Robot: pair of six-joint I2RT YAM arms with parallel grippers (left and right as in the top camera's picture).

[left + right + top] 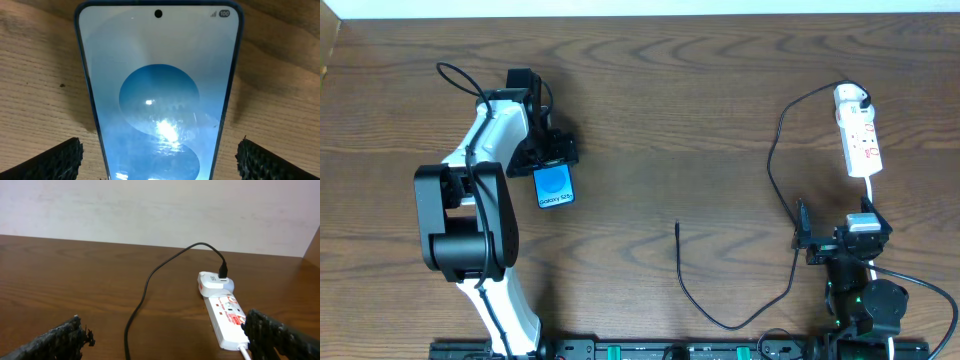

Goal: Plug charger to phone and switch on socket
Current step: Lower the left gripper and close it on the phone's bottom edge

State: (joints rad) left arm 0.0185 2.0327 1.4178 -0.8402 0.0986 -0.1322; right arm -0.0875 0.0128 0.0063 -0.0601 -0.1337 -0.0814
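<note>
The phone [555,187] lies flat on the wooden table with its blue screen lit. My left gripper [552,166] hangs over its far end, open. In the left wrist view the phone [157,100] runs between the two fingertips [55,162] with bare table on either side. The charger cable [772,160] runs from a white plug [850,97] in the socket [863,140] down in a loop to its free connector tip [678,226]. My right gripper [835,228] stands open just in front of the socket [227,317], next to the cable [145,290], holding nothing.
A black rail [650,351] runs along the table's front edge. The left arm's bulky white and black body [465,225] stands left of the phone. The white wall [150,210] rises behind the table's far edge.
</note>
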